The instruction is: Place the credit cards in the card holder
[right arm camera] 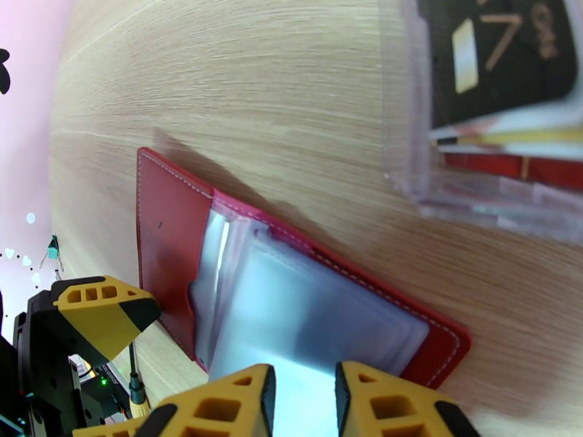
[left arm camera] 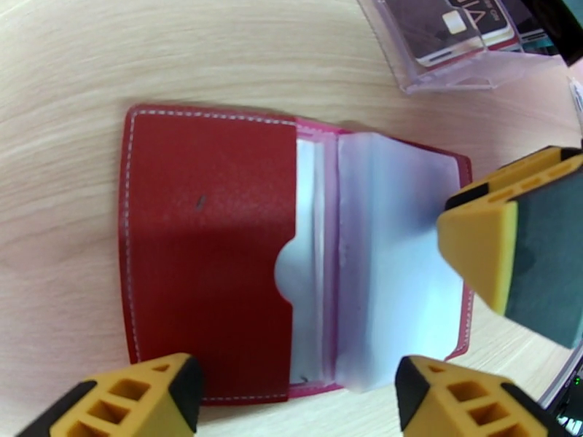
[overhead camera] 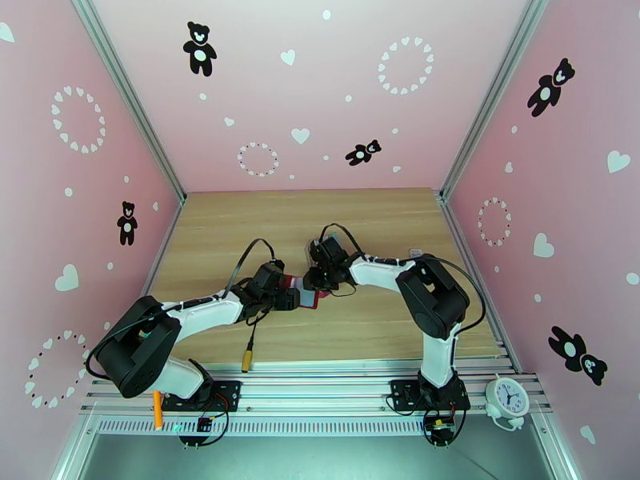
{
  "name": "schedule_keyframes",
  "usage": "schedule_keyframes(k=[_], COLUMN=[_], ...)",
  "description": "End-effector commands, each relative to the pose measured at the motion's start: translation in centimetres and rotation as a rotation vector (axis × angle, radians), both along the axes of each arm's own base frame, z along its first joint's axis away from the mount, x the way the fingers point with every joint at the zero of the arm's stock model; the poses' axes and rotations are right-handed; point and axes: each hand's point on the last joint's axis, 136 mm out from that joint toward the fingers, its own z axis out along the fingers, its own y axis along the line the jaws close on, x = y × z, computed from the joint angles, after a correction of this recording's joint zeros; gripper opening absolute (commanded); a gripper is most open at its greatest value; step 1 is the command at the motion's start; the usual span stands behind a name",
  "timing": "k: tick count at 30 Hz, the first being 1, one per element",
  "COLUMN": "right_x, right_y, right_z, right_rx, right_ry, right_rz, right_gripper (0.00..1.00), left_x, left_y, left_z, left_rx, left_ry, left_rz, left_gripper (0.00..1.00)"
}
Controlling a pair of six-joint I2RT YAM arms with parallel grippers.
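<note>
Hovering over the card holder (left arm camera: 211, 249), the left gripper (left arm camera: 295, 391) stands wide and empty, its fingers (left arm camera: 138, 395) straddling the near edge.

Right gripper (right arm camera: 304, 384): jaws narrow, partly open and empty above the clear sleeves of the card holder as far as the right wrist view tells. The sleeves show below the gap and lie on the card holder.

The card holder lies open on the table (overhead camera: 360, 218), between the two arms. Its red pocket flap is toward the left arm and its sleeves toward the right, so its long axis runs from one gripper to the other.

Credit cards (left arm camera: 452, 23): not yet in the card holder. They sit in a clear rack (left arm camera: 466, 67) just beyond its far corner, on the right gripper's side, with a black chip card foremost.

Judgement: the right gripper is nearer the rack and free. The left gripper would have to reach across the card holder for a card, then slide it in along the long axis into a sleeve.

Surface: pale wood grain, smooth; the card holder may slip if pushed.

Room: pink walls (overhead camera: 96, 194) close in on three sides, and the arms crowd each other at the centre.
</note>
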Motion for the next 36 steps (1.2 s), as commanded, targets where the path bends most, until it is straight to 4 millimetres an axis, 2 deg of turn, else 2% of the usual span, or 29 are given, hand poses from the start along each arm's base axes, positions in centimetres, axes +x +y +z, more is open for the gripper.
schedule_keyframes(k=[1,21,28,36], right_x=[-0.1,-0.1,0.2,0.8], right_y=[0.6,3.1,4.4,5.1], right_z=[-0.5,-0.6,0.1,1.6], right_rx=[-0.014,0.049,0.090,0.128], right_ry=[0.008,0.040,0.037,0.015], right_rz=[0.014,0.027,0.031,0.025], right_gripper=[0.29,0.29,0.28,0.28], left_x=[-1.1,-1.4,-1.5,-1.4], left_y=[0.0,0.5,0.3,1.6], left_z=[-0.8,-1.4,-1.1,-1.7], left_rx=[-0.009,0.047,0.063,0.149], left_ry=[0.036,0.038,0.028,0.034], left_rz=[-0.018,-0.017,-0.030,-0.002], left_gripper=[0.79,0.84,0.86,0.86])
